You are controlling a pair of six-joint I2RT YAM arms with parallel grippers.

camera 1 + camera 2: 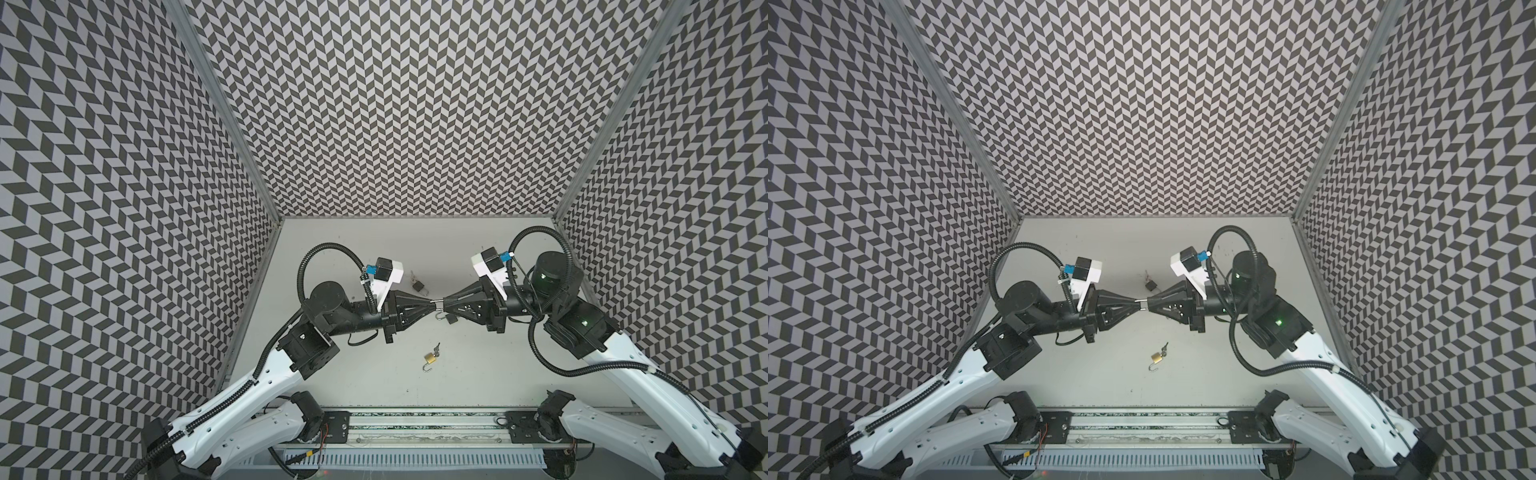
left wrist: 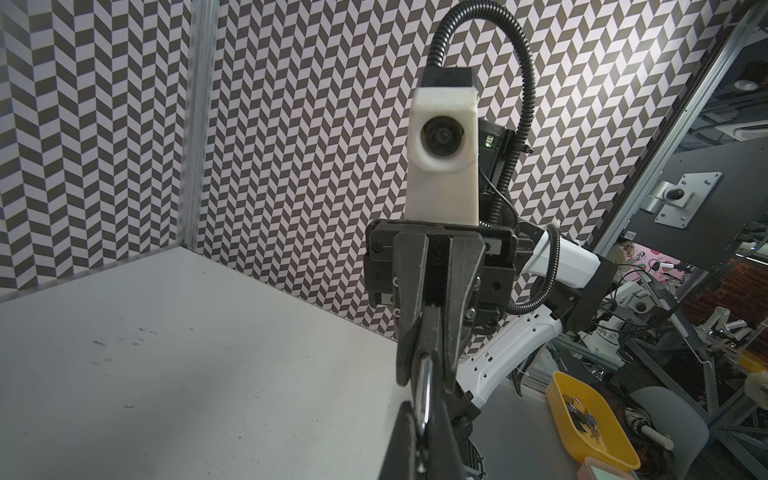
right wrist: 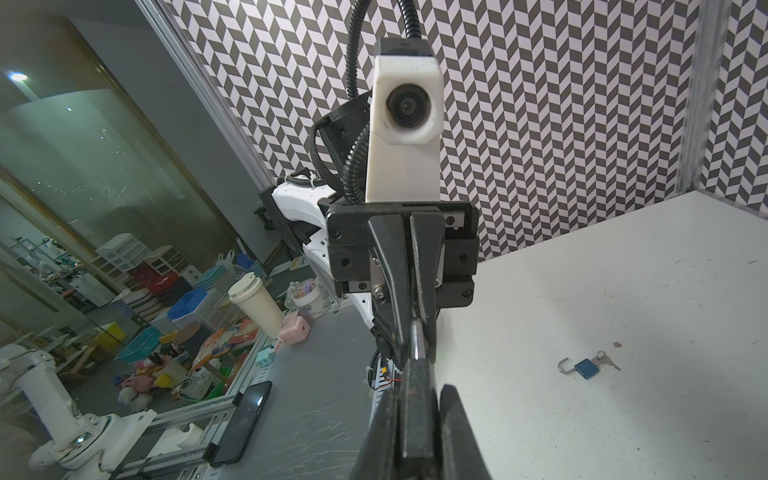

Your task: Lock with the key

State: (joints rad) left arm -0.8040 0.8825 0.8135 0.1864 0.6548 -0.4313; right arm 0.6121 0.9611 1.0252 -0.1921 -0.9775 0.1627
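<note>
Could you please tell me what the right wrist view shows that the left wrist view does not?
Only the right wrist view: a blue padlock, shackle open and keys attached, lying on the table; the left gripper head-on; a phone and a cup beyond the table edge. Only the left wrist view: the right gripper head-on and a yellow tray off the table. Both: the held padlock, its silver shackle bridging the two shut grippers, the white table and the chevron walls.

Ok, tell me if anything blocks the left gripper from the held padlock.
Nothing visible does: the left gripper is shut on the padlock's silver shackle, while the right gripper grips its black body.
</note>
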